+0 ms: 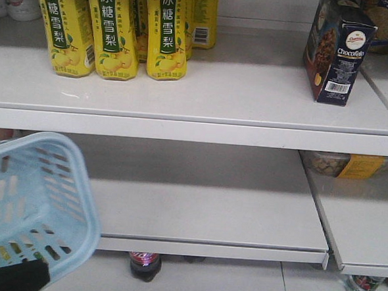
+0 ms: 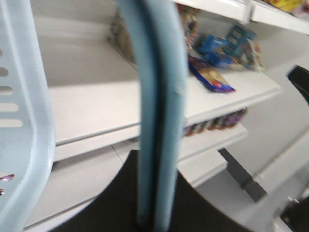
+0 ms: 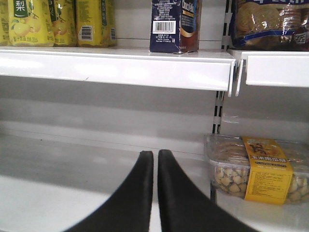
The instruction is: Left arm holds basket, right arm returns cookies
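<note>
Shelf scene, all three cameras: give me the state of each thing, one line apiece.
Chocofello cookie box: upright on the upper shelf, not held.
Yellow drink cartons: upright, in a row on the same shelf.
Basket: tilted; handle runs through the left pincer.
Right pincer: shut, empty, level with the lower shelf.
Clear snack tub: lid on, on the lower shelf.

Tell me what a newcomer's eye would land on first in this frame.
Most likely the row of bright yellow drink cartons on the top shelf's left, then the dark navy cookies box standing upright at that shelf's right end. Next comes the light blue basket tilted into the lower left corner, its handle filling the left wrist view, while the right gripper hangs nearly closed and empty below the cookies' shelf, near a clear tub of snacks.
</note>
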Motion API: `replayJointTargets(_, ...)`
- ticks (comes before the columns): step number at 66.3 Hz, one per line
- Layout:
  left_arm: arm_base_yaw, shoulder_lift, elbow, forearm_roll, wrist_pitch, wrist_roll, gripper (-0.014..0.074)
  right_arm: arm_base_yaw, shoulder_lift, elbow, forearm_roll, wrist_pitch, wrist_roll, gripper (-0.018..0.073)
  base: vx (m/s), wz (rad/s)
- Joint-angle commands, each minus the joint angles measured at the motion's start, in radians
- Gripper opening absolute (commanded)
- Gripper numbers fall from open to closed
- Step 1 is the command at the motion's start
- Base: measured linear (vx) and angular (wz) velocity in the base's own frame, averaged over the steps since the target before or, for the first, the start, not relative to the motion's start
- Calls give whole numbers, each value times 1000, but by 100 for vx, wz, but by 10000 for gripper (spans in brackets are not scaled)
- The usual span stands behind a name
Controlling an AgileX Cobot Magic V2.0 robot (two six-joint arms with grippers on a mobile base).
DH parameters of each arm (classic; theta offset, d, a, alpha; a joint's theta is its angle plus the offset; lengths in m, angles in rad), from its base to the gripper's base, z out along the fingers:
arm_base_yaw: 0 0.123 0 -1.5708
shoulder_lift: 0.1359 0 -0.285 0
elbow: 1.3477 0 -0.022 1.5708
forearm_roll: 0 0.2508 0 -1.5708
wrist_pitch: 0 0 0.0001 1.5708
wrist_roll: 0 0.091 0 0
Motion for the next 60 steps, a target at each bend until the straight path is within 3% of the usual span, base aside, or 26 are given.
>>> replayJointTargets(1, -2, -86, 39, 283, -157, -288, -3, -1, 12, -30, -9, -78, -10, -10, 0, 0)
replayJointTargets(7, 9, -164, 115, 578, -221, -489, -3, -1, 12, -30, -9, -78, -10, -10, 0, 0)
replayJointTargets(10, 29, -191, 143, 695, -221, -543, -3, -1, 12, -30, -9, -78, -10, -10, 0, 0)
replayJointTargets(16, 112, -237, 191, 821, -221, -667, -3, -1, 12, -30, -9, -78, -10, -10, 0, 0)
replayJointTargets(23, 248, -284, 220, 881, -181, -741, -3, -1, 12, -30, -9, -78, -10, -10, 0, 0)
replayJointTargets(32, 402, -369, 220, 968, -158, -736, -3, -1, 12, -30, -9, -78, -10, -10, 0, 0)
replayJointTargets(40, 507, -443, 220, 991, -159, -720, -3, -1, 12, -30, -9, -78, -10, -10, 0, 0)
replayJointTargets(50, 601, -447, 220, 991, -152, -675, -3, -1, 12, -30, -9, -78, -10, -10, 0, 0)
replayJointTargets(60, 630, -447, 220, 991, -153, -661, -3, -1, 12, -30, -9, -78, -10, -10, 0, 0)
